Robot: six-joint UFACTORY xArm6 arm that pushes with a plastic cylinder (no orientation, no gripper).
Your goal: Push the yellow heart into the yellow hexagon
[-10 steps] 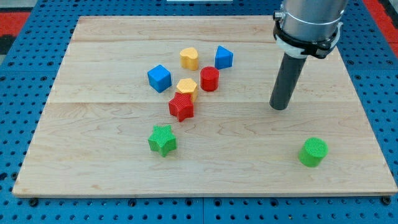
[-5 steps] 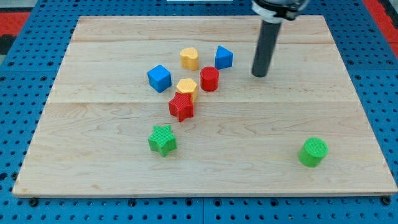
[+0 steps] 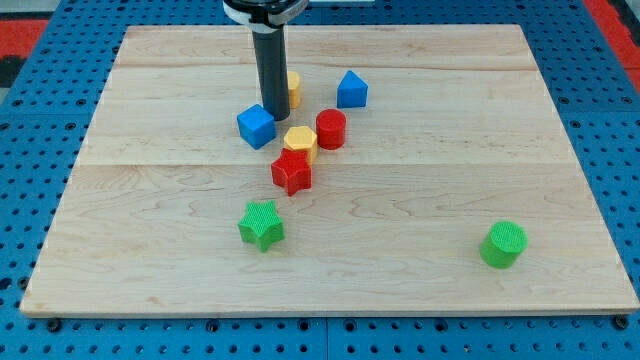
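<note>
Wooden board (image 3: 420, 220) fills most of the view, pale planks, lying on a blue pegboard (image 3: 30, 200). No brands, labels or writing to read anywhere.

Dark rod (image 3: 269, 60) comes down from the view's top, left of centre. No jaws or fingers on this arm, so nothing to open or close. My tip (image 3: 271, 117) rests on the board just right of the blue cube (image 3: 256, 126), touching or nearly so.

Yellow heart (image 3: 293, 88) sits right behind the rod, mostly hidden; only a sliver shows at the rod's right edge, above the tip. Contact cannot be judged.

Yellow hexagon (image 3: 299, 139) lies just below and right of the tip, apart from it, pressed between the red cylinder (image 3: 331, 128) at its right and the red star (image 3: 292, 172) below.

Blue block with a peaked top (image 3: 351, 90) stands right of the heart. Green star (image 3: 261, 224) lower down; green cylinder (image 3: 502, 243) well apart at the view's lower right.
</note>
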